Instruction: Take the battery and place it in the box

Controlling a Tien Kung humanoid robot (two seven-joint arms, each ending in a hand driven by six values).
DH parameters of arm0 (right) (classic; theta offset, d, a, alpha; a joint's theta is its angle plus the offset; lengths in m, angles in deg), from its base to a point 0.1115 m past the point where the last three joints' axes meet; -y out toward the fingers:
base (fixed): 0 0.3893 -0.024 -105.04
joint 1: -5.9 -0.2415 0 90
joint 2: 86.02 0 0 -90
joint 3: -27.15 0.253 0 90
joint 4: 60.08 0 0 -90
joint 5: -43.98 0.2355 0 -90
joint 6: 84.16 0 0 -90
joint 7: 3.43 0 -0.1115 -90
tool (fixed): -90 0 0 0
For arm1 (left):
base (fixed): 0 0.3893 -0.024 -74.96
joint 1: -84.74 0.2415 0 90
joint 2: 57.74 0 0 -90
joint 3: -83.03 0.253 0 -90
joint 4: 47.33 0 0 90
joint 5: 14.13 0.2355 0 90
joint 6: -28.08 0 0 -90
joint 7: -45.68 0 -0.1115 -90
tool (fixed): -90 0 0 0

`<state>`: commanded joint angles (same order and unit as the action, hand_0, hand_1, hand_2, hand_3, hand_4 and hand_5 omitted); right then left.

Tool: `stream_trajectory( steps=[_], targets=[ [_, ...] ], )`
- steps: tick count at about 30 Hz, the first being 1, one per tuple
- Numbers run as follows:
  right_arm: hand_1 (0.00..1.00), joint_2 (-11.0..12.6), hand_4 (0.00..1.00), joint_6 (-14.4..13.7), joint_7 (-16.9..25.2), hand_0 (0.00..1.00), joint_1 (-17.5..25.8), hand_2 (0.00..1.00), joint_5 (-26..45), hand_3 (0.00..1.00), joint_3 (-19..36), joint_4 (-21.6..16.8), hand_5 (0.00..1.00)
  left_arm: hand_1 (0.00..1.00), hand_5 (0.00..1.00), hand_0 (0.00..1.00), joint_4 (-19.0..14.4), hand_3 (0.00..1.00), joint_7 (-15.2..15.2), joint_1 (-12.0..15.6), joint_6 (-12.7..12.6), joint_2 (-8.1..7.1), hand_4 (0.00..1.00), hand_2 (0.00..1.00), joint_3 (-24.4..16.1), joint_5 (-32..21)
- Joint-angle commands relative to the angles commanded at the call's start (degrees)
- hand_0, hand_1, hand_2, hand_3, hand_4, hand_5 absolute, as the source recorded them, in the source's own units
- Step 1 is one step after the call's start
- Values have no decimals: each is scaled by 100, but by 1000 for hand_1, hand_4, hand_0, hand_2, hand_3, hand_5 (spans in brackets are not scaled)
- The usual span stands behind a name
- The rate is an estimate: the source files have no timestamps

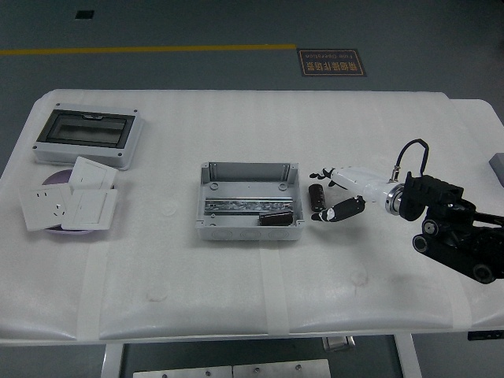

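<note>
A small dark cylindrical battery (pixel 316 197) lies on the white table (pixel 252 268) just right of the open grey box (pixel 250 201). The box holds a metal rail and a dark block (pixel 276 218) near its front right corner. My right hand (pixel 327 193) comes in from the right with its white and black fingers spread on either side of the battery's right end, low over the table. I cannot see contact with the battery. The left arm is out of view.
A grey enclosure with a dark window (pixel 88 135) sits at the far left. In front of it white wall sockets and switches (pixel 69 203) lie stacked on a purple plate. A sign lies on the floor beyond the table.
</note>
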<state>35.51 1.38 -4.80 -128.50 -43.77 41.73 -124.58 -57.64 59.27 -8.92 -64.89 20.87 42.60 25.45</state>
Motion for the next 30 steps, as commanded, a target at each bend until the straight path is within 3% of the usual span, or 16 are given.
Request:
stream_trajectory(
  steps=[26, 27, 30],
  targets=[
    [733, 27, 774, -137, 117, 869, -5, 809, 0, 867, -164, 154, 477, 664, 246, 652, 0, 635, -50, -33, -4, 3, 657, 559, 113, -97],
    [723, 28, 621, -144, 120, 857, -2, 797, -3, 815, -167, 155, 389, 664, 248, 652, 0, 636, -51, -32, -5, 3, 659, 560, 114, -98],
    [723, 24, 621, -168, 123, 857, 5, 797, -10, 815, -170, 155, 389, 664, 248, 652, 0, 636, -51, -31, -5, 3, 659, 560, 110, -91]
  ],
)
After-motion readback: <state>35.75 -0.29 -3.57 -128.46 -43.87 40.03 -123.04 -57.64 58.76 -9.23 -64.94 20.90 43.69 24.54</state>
